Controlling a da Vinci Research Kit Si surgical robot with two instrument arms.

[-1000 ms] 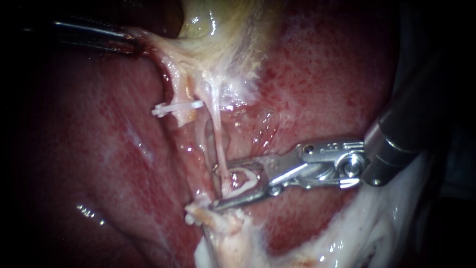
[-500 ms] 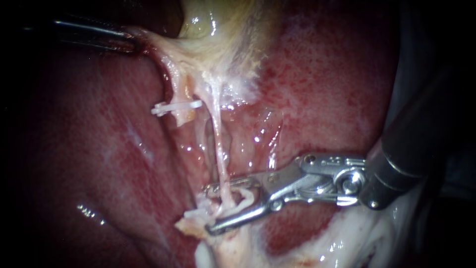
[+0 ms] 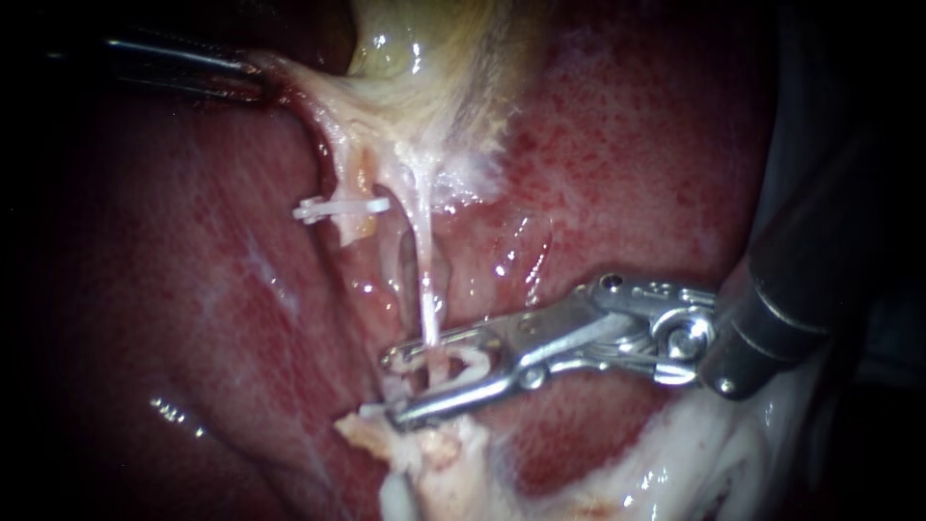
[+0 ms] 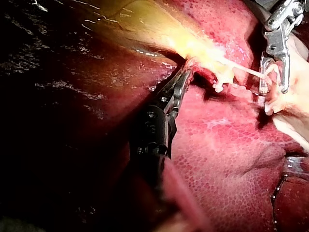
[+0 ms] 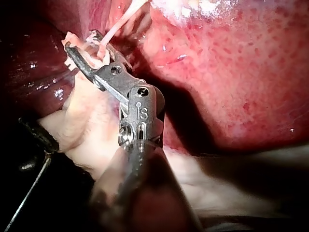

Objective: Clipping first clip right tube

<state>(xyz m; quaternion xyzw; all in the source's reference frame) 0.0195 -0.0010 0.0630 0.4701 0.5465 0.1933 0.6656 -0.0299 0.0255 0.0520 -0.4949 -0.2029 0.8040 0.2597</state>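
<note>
Liver [image 3: 627,145], mottled red and wet, forms the background on every side. Left instrument [image 3: 241,82]: jaws clenched on the pale lower edge of the gallbladder [image 3: 424,39], which is drawn taut. Right instrument [image 3: 395,386]: jaws narrowly parted, gripping a loaded clip [image 3: 473,365] from both sides. Right tube [image 3: 424,289], a thin pale strand, passes between these jaws and inside the loaded clip, close to the jaw tips. Left tube [image 3: 352,174] lies beyond the right instrument's jaws, nearer the left instrument, with a seated clip [image 3: 342,207] across it. Frayed pale tissue [image 3: 424,449] lies just under the right instrument's tips, against the lower jaw.
</note>
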